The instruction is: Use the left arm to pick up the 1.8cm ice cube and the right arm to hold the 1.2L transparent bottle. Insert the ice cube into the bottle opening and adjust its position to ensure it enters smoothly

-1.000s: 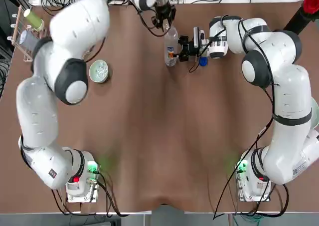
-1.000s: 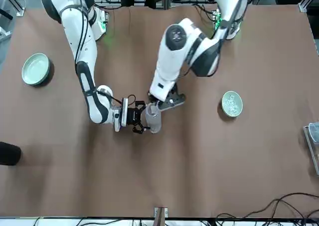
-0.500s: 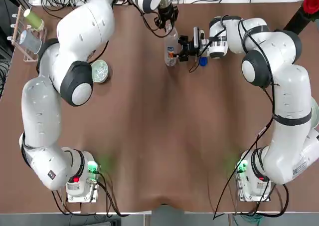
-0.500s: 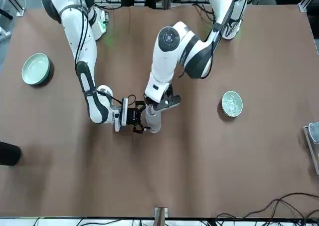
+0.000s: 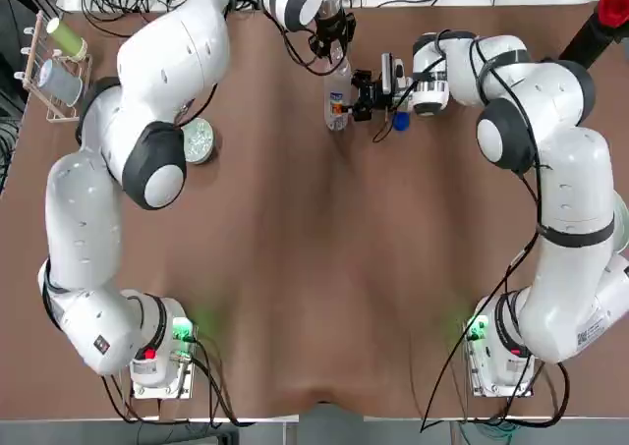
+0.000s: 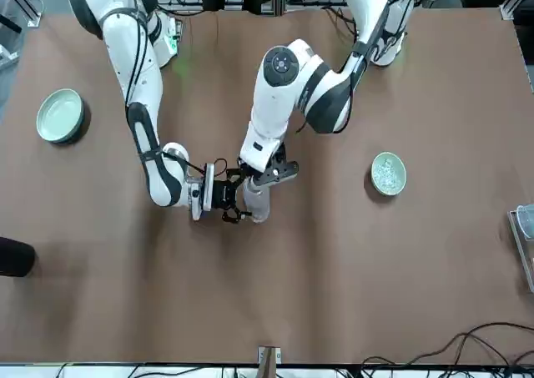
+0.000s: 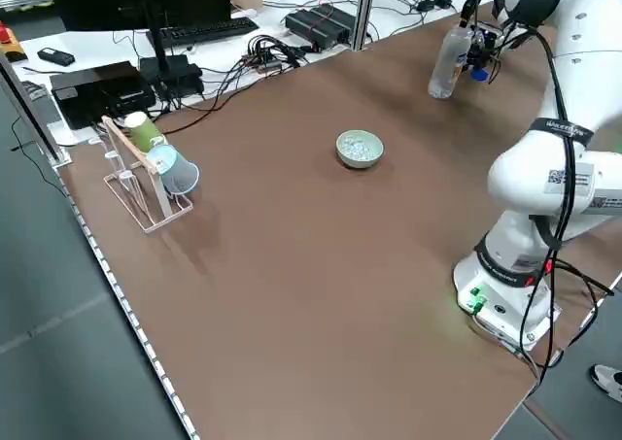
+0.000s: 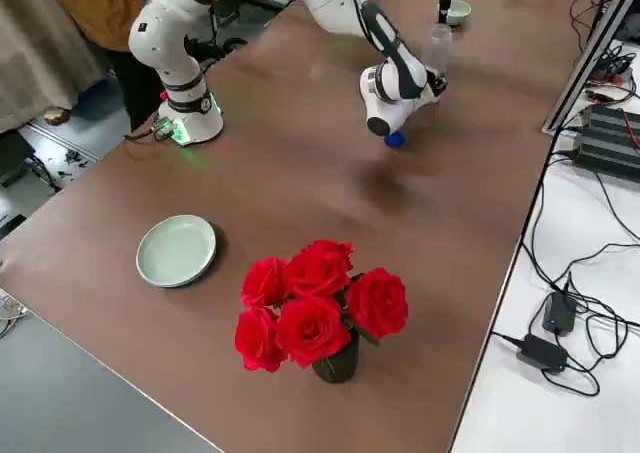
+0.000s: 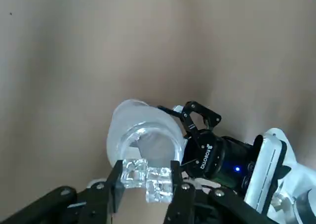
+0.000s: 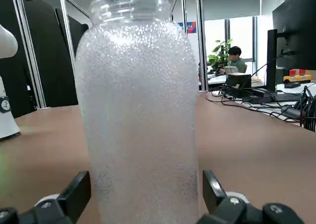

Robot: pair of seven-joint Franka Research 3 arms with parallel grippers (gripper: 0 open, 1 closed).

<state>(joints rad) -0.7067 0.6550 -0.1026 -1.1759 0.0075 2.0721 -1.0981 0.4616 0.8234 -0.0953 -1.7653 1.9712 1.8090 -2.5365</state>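
**Inspector A:** The bottle (image 5: 337, 99) stands upright on the table (image 5: 324, 268) at the far middle. The right end effector (image 5: 356, 96) reaches in level from the side, its fingers (image 10: 74, 194) clamped on the bottle's lower body. The left end effector (image 9: 145, 184) hangs just above the bottle's open mouth, fingers closed on the ice cube (image 9: 148, 178), which sits just over the rim and not inside.

**Inspector B:** Surroundings?

**Inspector A:** A blue cap (image 5: 400, 122) lies on the table just beside the right end effector. A pale green bowl (image 5: 196, 139) with ice sits well apart on the left arm's side. A cup rack (image 7: 146, 173) stands at the table's left edge. A green plate (image 8: 177, 250) and a vase of red roses (image 8: 320, 308) stand on the right arm's side, clear of both arms. Nothing lies between the cube and the opening.
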